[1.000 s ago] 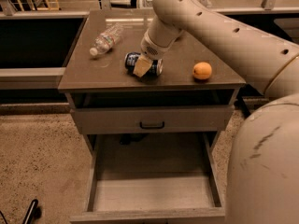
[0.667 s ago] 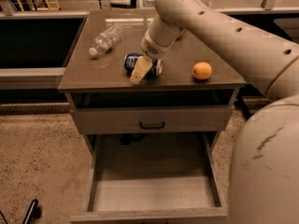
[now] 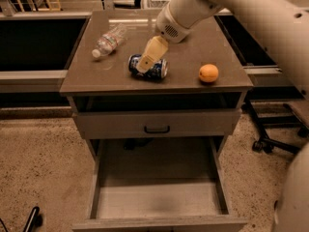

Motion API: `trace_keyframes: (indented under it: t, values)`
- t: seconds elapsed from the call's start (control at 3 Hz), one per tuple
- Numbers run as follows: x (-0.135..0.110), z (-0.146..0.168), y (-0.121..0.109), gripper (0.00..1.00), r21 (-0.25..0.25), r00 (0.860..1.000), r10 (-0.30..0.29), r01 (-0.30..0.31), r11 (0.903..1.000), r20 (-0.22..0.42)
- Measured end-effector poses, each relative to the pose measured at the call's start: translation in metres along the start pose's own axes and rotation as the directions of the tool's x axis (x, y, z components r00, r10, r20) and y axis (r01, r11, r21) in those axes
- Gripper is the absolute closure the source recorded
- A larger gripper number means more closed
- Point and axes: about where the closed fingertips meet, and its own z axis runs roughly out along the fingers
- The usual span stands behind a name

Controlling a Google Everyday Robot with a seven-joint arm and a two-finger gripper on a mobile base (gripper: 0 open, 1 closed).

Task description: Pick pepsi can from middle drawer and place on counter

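Note:
The pepsi can [image 3: 155, 69] lies on its side on the counter [image 3: 193, 42], near the front middle. My gripper [image 3: 144, 65] hangs just above and in front of the can, with one cream finger [image 3: 151, 53] overlapping its left half; the other finger is hidden behind. The jaws stand open above the can, which rests on the slab. The middle drawer [image 3: 159, 202] is pulled out below, its pale-grey floor bare.
A clear plastic water bottle [image 3: 108, 41] lies at the counter's back left. An orange [image 3: 208, 73] sits at the front right. A shut drawer front with a black handle [image 3: 157, 128] is above the open drawer. A chair base [image 3: 270, 141] stands to the right.
My wrist has risen and drawn back to the right, away from the can. The can has stayed where it lay on the counter.

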Motion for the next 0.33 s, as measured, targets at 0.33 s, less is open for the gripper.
trace_keyframes:
  t: [0.33]
  values:
    - [-0.0015,-0.0037,0.0011,0.00,0.001,1.000,0.000,0.000,1.0000,0.005]
